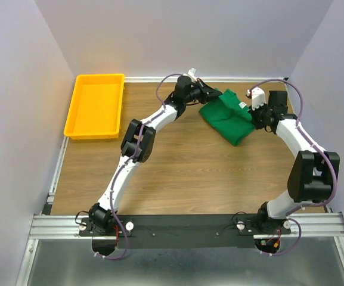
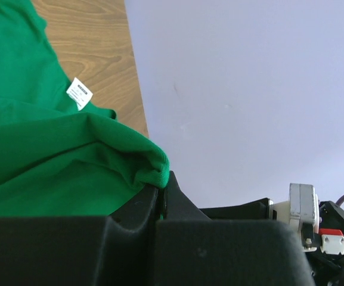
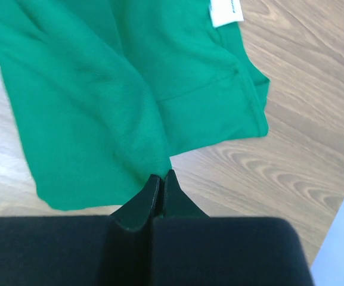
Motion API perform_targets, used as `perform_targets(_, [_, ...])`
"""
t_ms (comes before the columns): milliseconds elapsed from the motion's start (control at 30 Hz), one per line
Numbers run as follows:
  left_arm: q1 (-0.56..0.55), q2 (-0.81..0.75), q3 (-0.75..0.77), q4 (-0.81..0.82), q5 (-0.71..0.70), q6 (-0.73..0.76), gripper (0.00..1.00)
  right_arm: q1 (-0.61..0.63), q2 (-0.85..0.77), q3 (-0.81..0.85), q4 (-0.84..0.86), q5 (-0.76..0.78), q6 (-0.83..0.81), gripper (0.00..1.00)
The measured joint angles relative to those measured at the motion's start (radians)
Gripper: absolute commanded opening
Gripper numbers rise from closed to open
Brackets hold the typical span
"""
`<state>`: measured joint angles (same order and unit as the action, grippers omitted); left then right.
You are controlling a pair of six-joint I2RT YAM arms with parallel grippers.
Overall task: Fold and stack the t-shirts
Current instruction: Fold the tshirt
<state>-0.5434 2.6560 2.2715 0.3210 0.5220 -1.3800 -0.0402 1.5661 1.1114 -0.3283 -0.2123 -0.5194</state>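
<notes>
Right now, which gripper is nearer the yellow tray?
The left gripper, gripping the t-shirt at its tray-side edge; the right gripper holds the opposite side, farther from the yellow tray.

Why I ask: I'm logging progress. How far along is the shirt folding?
Done: the shirt looks roughly doubled over. In hand: the left hand and right hand are each shut on an edge of it. Left: flattening it into a neat, finished fold.
</notes>
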Motion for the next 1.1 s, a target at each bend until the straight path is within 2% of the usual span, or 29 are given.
perform_targets(1100, [-0.008,0.147,0.130,0.163,-0.082,-0.251,0.00,-0.040,0.130,0.066,0.111,0.058,0.031,0.01])
